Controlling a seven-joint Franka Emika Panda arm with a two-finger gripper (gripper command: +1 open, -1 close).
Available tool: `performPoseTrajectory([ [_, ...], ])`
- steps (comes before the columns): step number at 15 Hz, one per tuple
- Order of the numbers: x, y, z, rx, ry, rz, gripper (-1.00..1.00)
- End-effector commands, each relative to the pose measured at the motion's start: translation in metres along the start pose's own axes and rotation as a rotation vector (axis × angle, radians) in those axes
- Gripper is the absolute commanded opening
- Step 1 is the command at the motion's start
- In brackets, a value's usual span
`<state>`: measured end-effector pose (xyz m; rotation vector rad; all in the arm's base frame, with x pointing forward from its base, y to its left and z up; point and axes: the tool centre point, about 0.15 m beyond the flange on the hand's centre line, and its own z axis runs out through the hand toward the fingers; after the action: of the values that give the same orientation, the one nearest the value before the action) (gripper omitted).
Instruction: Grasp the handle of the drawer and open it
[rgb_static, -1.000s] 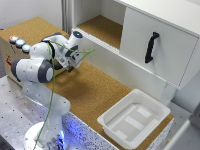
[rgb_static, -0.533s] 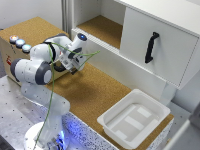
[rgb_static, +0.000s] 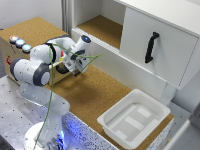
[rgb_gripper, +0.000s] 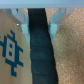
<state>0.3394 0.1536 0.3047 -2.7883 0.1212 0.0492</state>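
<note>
Table (rgb_static: 100, 95): cork-brown top, running from the tan box (rgb_static: 10, 52) at 9 o'clock in the exterior view to a white tray (rgb_static: 134, 118) at 5 o'clock. White cabinet (rgb_static: 157, 50) at 2 o'clock, black bar (rgb_static: 151, 47) on its panel; open cork-lined shelf (rgb_static: 102, 27) at 12 o'clock. Three buttons (rgb_static: 19, 43) on the box top.

Arm (rgb_static: 35, 70) reaches across the box front; pincer (rgb_static: 76, 69) sits near frame centre. Drawer hidden behind the arm in the exterior view.

Wrist view: fingers (rgb_gripper: 22, 19) straddle a dark handle (rgb_gripper: 40, 45) on a light-brown front (rgb_gripper: 12, 60) with a blue mark (rgb_gripper: 10, 50). Clenched or released: cannot tell.
</note>
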Motion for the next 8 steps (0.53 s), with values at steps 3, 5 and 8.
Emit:
performPoseTrajectory([
  [3, 0.008, 0.040, 0.013, -0.024, 0.064, -0.024, 1.00],
  [5, 0.009, 0.035, 0.007, -0.034, 0.078, -0.039, 1.00],
  [8, 0.013, 0.028, -0.004, -0.055, 0.098, -0.058, 1.00],
])
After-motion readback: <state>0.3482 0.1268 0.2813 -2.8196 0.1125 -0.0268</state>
